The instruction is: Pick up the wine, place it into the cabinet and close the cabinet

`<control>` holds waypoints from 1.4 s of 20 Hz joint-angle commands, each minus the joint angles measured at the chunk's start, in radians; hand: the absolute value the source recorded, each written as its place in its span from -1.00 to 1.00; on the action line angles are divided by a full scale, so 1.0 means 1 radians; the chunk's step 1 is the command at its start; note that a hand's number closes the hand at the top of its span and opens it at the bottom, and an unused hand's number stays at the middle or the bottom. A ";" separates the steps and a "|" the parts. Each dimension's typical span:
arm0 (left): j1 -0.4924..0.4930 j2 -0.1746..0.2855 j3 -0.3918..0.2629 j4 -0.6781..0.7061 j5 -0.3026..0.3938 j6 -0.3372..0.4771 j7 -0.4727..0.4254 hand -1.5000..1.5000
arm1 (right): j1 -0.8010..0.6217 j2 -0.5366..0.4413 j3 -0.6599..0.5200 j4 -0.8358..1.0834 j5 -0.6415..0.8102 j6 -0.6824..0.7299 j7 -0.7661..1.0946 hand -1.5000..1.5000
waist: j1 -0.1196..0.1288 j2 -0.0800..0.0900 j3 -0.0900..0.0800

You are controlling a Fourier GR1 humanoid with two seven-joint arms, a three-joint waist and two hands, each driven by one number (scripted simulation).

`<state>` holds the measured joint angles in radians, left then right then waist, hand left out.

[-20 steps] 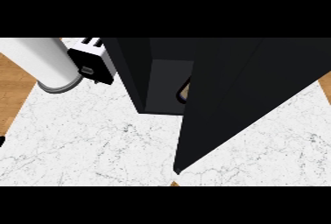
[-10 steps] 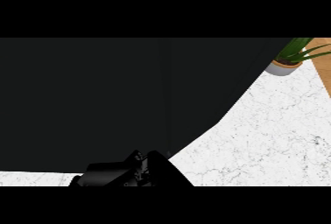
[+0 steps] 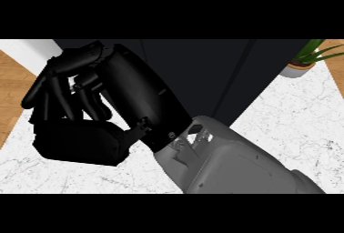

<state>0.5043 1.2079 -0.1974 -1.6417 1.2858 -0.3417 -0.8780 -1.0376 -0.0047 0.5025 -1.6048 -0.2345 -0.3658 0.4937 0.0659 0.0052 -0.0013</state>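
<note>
A black hand [image 3: 128, 100] on a grey forearm [image 3: 228, 164] fills the left and middle of the head view, very close to the camera. The forearm enters from the lower right, so I read it as my right hand. Its fingers [image 3: 60, 91] are curled in toward the palm, and nothing shows between them. Behind it stands the black cabinet [image 3: 201, 68], dark panels with vertical seams; I cannot tell how its door stands. The wine shows nowhere. My left hand is out of view.
A potted green plant [image 3: 302, 61] stands at the back right on the white marble counter [image 3: 289, 123]. A white object [image 3: 27, 50] shows at the top left, with wooden floor [image 3: 13, 91] beyond the counter's left edge.
The cabinet's open interior seen a second ago is gone. The hand, small at the lower edge half a second ago, now rises large across the left and middle.
</note>
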 commanded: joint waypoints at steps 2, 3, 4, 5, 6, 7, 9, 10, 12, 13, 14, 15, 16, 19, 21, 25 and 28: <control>0.020 -0.028 0.037 0.027 -0.006 -0.097 -0.026 -1.00 | -0.105 0.005 -0.119 0.208 -0.135 0.202 -0.078 1.00 | -0.008 0.002 0.001; 0.030 -0.040 0.014 0.001 -0.049 -0.083 -0.031 -1.00 | -0.115 0.005 -0.093 0.213 -0.199 0.236 -0.034 1.00 | 0.006 0.002 0.000; 0.033 -0.022 0.045 0.017 -0.021 -0.096 -0.019 -1.00 | -0.080 0.005 -0.100 0.225 -0.241 0.302 -0.036 1.00 | 0.003 0.003 0.001; -0.003 -0.027 0.043 0.032 -0.022 -0.089 -0.001 -1.00 | -0.091 0.005 -0.076 0.245 -0.295 0.361 -0.004 1.00 | 0.001 0.010 -0.001; 0.010 -0.029 0.050 0.012 -0.007 -0.070 0.005 -1.00 | -0.116 -0.010 -0.087 0.250 -0.325 0.439 0.043 1.00 | 0.003 0.007 0.001; 0.004 -0.027 0.059 0.013 -0.007 -0.074 0.010 -1.00 | -0.119 -0.013 -0.072 0.286 -0.350 0.497 0.056 1.00 | 0.007 0.010 0.000; 0.015 -0.011 0.082 0.031 -0.004 -0.115 0.021 -1.00 | -0.106 0.004 -0.024 0.354 -0.382 0.571 0.054 1.00 | 0.019 0.009 0.000; 0.009 -0.043 0.071 0.007 -0.021 -0.070 0.012 -1.00 | -0.105 0.004 -0.021 0.366 -0.410 0.633 0.080 1.00 | 0.004 0.006 0.000; 0.051 -0.023 0.111 0.056 -0.012 -0.145 0.017 -1.00 | -0.139 -0.004 -0.054 0.423 -0.447 0.709 0.101 1.00 | 0.003 0.000 0.000; 0.027 -0.032 0.114 0.049 0.004 -0.119 0.040 -1.00 | -0.177 0.004 -0.060 0.467 -0.469 0.738 0.115 1.00 | -0.005 0.003 0.000; 0.035 -0.034 0.118 0.056 -0.015 -0.151 0.043 -1.00 | -0.162 0.004 -0.004 0.491 -0.483 0.704 0.092 1.00 | -0.004 0.000 0.000; 0.040 -0.046 0.122 0.027 0.004 -0.124 0.054 -1.00 | -0.224 0.005 -0.083 0.564 -0.501 0.754 0.105 1.00 | -0.003 0.002 0.000; 0.025 -0.048 0.144 0.048 0.002 -0.138 0.060 -1.00 | -0.177 0.005 -0.040 0.562 -0.511 0.743 0.057 1.00 | -0.015 0.000 0.000; 0.059 -0.067 0.168 0.092 -0.009 -0.205 0.069 -1.00 | -0.172 0.005 -0.080 0.640 -0.536 0.821 0.026 1.00 | -0.015 0.000 0.000; 0.032 -0.070 0.183 0.081 -0.017 -0.169 0.094 -1.00 | -0.210 0.005 -0.108 0.717 -0.580 0.855 0.001 1.00 | -0.015 0.003 0.000; 0.006 -0.135 0.177 0.120 -0.068 -0.167 0.098 -1.00 | -0.220 0.005 -0.150 0.834 -0.561 0.961 -0.092 1.00 | -0.024 0.007 0.000; 0.065 -0.098 0.228 0.049 -0.039 -0.169 0.138 -1.00 | -0.220 0.005 -0.166 0.861 -0.574 0.922 -0.104 1.00 | -0.014 0.001 0.002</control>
<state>0.5429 1.0980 -0.0085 -1.5706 1.2343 -0.4541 -0.7340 -1.2639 0.0008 0.3982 -0.8531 -0.8040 0.5347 0.4424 0.0517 -0.0039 -0.0067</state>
